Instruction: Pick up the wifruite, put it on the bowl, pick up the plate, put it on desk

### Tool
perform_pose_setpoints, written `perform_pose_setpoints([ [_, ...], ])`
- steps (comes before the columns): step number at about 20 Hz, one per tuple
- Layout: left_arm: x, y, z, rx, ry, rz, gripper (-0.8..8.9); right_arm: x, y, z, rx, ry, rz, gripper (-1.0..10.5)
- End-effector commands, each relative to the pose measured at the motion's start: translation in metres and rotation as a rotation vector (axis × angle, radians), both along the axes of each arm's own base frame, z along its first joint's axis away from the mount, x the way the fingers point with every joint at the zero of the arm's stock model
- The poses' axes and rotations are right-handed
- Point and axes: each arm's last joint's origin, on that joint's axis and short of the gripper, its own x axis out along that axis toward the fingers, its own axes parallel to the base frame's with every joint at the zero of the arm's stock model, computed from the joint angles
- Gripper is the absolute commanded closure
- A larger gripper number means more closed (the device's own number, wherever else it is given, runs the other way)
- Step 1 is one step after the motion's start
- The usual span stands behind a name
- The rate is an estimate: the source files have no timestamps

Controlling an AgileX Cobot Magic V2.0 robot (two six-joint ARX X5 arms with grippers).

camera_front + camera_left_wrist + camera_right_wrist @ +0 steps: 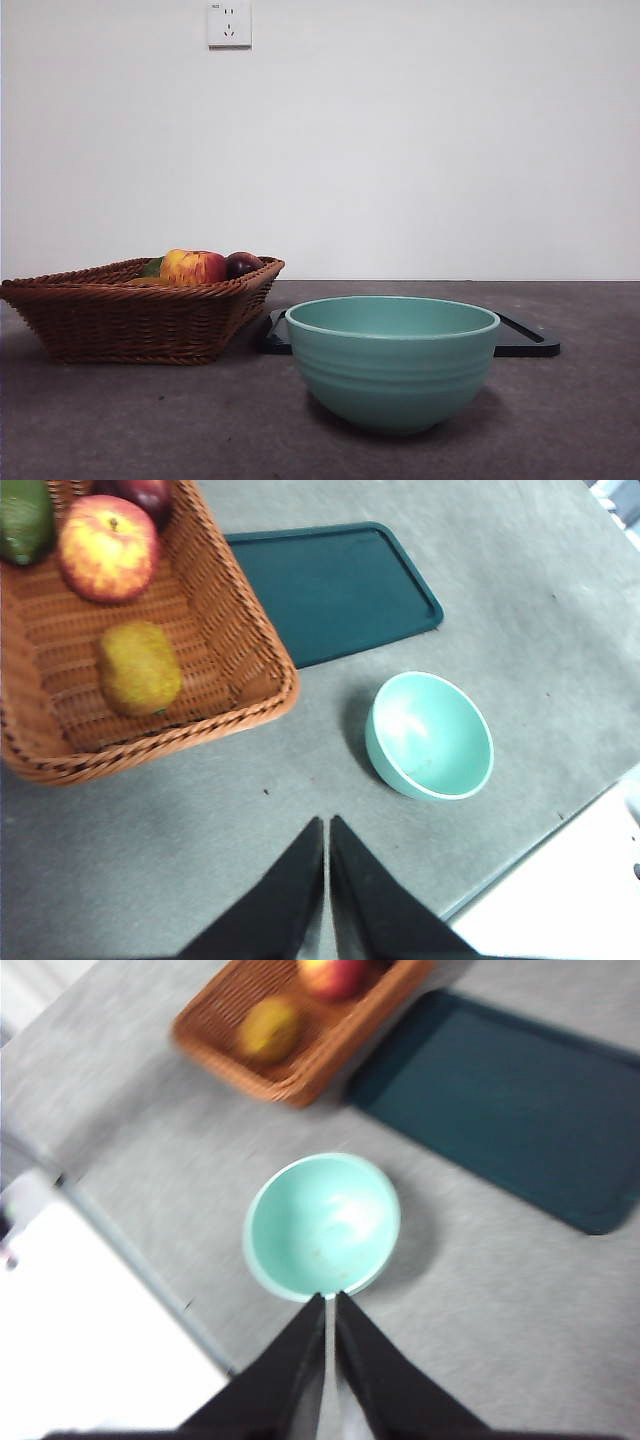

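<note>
The wifruite [138, 667] is a small oval orange-brown fruit lying in the brown wicker basket [250, 650]; it also shows in the right wrist view [270, 1028]. In the front view the basket wall [130, 320] hides all but its top. The empty teal-green bowl [391, 361] stands on the desk [560, 420] in front of the flat dark tray [527, 342]; it also shows in both wrist views [431, 735] [322, 1224]. My left gripper [327, 825] is shut and empty, high above the desk. My right gripper [330, 1300] is shut and empty, high above the bowl's near rim.
The basket also holds a red-yellow apple [192, 267], a dark purple-red fruit [243, 263] and a green fruit [24, 518]. The tray [330, 585] lies empty beside the basket. The desk's edge [520, 855] runs near the bowl.
</note>
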Motion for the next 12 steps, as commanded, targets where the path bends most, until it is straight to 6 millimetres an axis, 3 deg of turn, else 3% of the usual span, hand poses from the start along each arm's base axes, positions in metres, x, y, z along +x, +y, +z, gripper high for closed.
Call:
perform_pose_setpoints([
  [1,-0.0002,-0.0010,0.0068,0.004,-0.039,-0.025,8.04,-0.0005,0.0044,0.0051,-0.002,-0.025,0.048,9.4],
  [5,-0.0002,-0.0010,0.0068,0.003,-0.038,-0.025,7.57,-0.0008,0.0060,0.0056,0.001,-0.029,0.058,9.2],
  [9,-0.0002,-0.0010,0.0068,0.001,-0.036,-0.023,4.02,-0.0007,0.0060,0.0056,0.003,-0.026,0.055,6.0],
  [12,-0.0002,-0.0010,0.0067,0.001,-0.035,-0.022,3.39,-0.0007,0.0060,0.0056,0.003,-0.026,0.055,5.9],
])
